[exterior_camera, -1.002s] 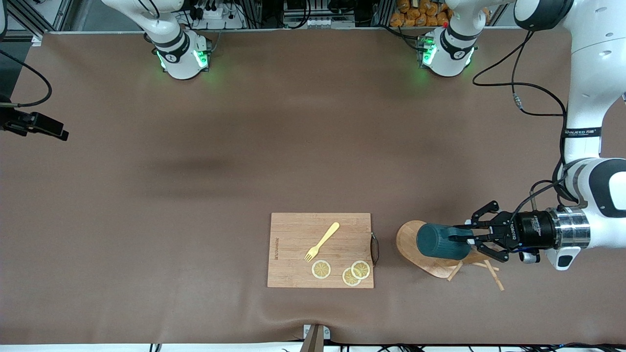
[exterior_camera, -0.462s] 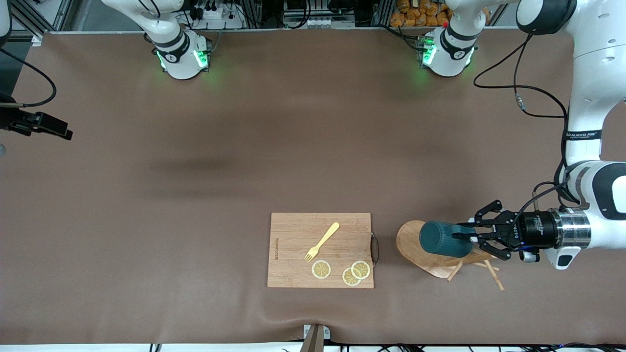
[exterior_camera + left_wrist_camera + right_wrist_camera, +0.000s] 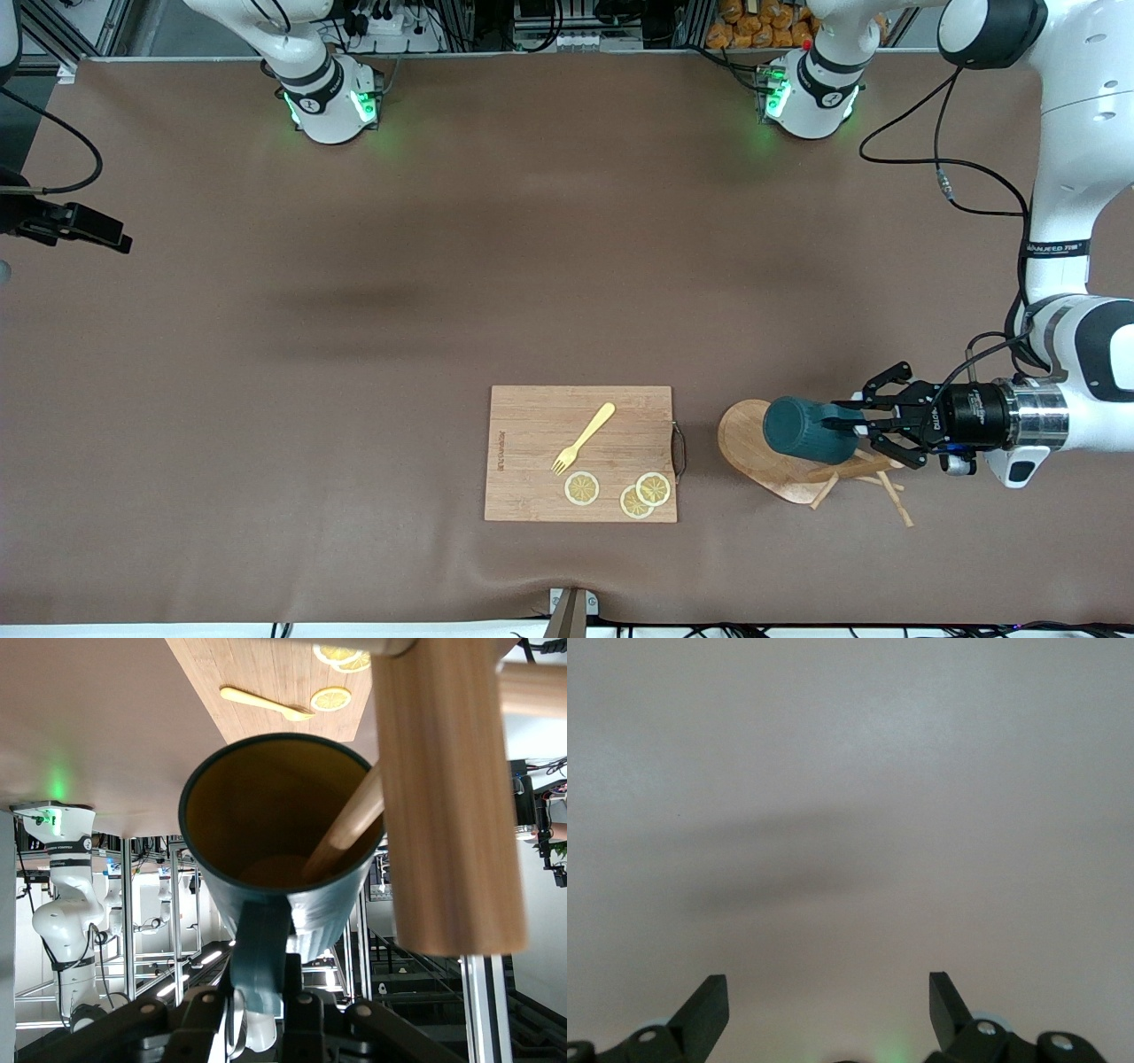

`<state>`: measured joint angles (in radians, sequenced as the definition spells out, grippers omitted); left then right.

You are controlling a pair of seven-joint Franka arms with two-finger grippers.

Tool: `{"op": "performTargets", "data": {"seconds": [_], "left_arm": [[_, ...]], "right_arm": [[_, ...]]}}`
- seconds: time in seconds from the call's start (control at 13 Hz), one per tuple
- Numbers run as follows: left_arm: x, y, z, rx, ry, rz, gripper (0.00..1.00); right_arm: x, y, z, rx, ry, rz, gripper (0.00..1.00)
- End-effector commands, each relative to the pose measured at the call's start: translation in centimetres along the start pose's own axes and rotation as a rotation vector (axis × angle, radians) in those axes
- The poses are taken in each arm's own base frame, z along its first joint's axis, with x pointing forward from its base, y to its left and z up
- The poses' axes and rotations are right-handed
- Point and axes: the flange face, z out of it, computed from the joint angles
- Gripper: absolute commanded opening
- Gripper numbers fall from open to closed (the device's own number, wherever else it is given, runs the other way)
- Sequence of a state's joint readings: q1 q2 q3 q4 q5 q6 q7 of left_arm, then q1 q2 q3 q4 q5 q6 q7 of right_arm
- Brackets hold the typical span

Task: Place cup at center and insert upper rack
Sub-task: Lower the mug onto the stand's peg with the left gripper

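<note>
The dark teal cup (image 3: pixel 804 431) is held sideways in the air at the upright wooden upper rack (image 3: pixel 749 452), whose pegs (image 3: pixel 895 498) point in different directions. My left gripper (image 3: pixel 846 427) is shut on the cup's handle. In the left wrist view the handle (image 3: pixel 261 948) sits between the fingers. The cup's tan inside (image 3: pixel 275 815) faces the camera with a peg (image 3: pixel 350 828) reaching into it, beside the round post (image 3: pixel 447 797). My right gripper (image 3: pixel 89 232) waits at the right arm's end of the table, open and empty (image 3: pixel 824 1001).
A rectangular wooden cutting board (image 3: pixel 532 478) lies beside the rack's base, toward the right arm's end. It carries a yellow fork (image 3: pixel 585 437) and three lemon slices (image 3: pixel 582 488). The brown table cover (image 3: pixel 443 266) is bare elsewhere.
My left gripper has drawn the cup slightly toward the left arm's end of the table, along the rack. The right gripper shifted a little at the table's edge.
</note>
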<state>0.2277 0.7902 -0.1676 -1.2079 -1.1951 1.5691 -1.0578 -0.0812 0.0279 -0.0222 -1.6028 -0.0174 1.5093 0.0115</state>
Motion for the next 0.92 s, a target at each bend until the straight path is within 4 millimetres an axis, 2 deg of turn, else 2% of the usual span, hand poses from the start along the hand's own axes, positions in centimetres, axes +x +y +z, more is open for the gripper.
{"op": "performTargets", "data": {"seconds": [0.0, 0.85], "left_arm": [[-0.29, -0.05, -0.09, 0.001, -0.033, 0.031, 0.0], [-0.17, -0.09, -0.59, 0.001, -0.013, 0.061, 0.0]], "right_arm": [[-0.7, -0.08, -0.45, -0.001, 0.0, 0.0, 1.0], [-0.79, 0.1, -0.69, 0.0, 0.006, 0.005, 1.0]]}}
